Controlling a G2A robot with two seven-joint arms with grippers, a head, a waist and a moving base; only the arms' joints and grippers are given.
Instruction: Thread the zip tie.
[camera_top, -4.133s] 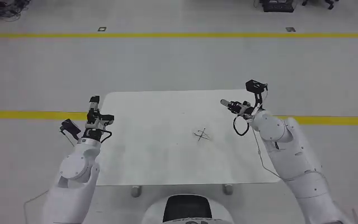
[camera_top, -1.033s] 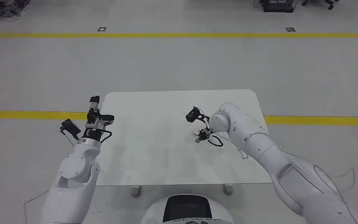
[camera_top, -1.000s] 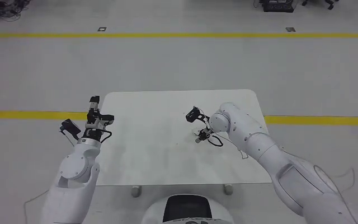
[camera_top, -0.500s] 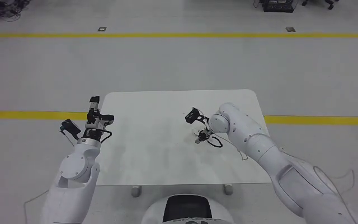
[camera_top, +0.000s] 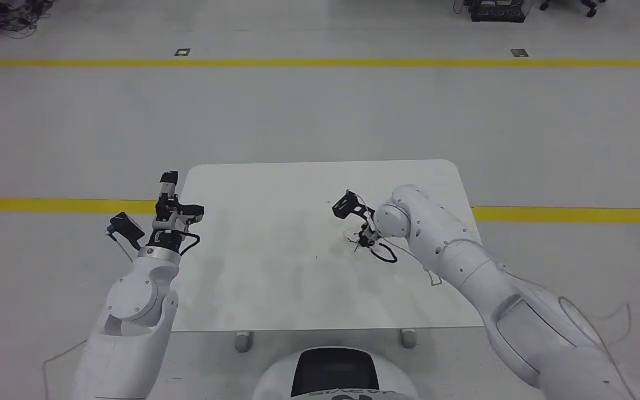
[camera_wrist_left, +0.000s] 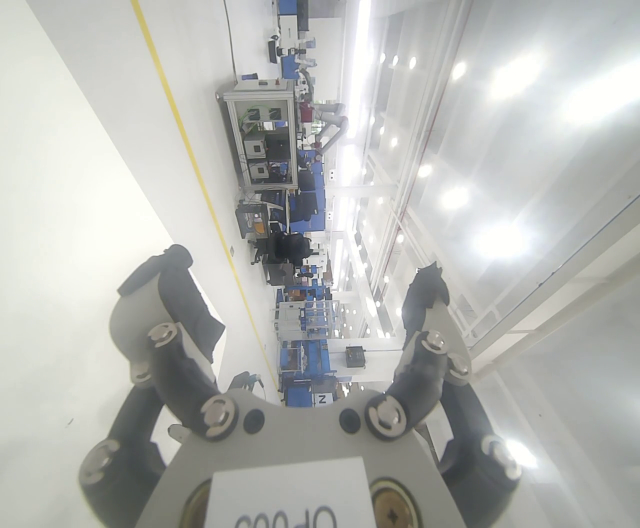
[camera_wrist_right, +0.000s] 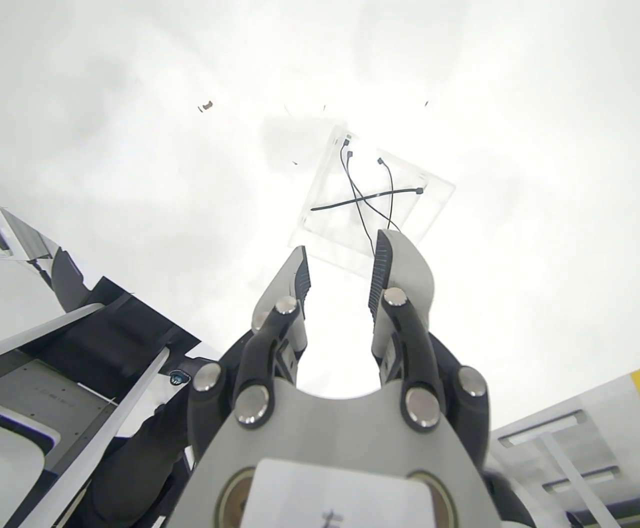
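Four thin black zip ties (camera_wrist_right: 366, 196) lie crossed on a clear square plate (camera_wrist_right: 325, 220) on the white table (camera_top: 270, 260). My right gripper (camera_wrist_right: 345, 252) hangs open just above the near edge of that plate, its ribbed fingertips (camera_wrist_right: 387, 260) close to the end of one tie, nothing between them. In the top view the right gripper (camera_top: 361, 239) sits over the ties right of the table's middle and covers most of them. My left gripper (camera_top: 178, 197) is held open and empty at the table's left edge, tilted up toward the room (camera_wrist_left: 300, 280).
The table's right edge lies behind the right forearm. Grey floor with yellow lines (camera_top: 320, 63) surrounds the table. Workbenches and equipment racks (camera_wrist_left: 260, 135) stand far off in the room.
The right arm swung in from the table's right edge to over the zip ties. In the last second its gripper shifted only slightly. The left arm stayed still.
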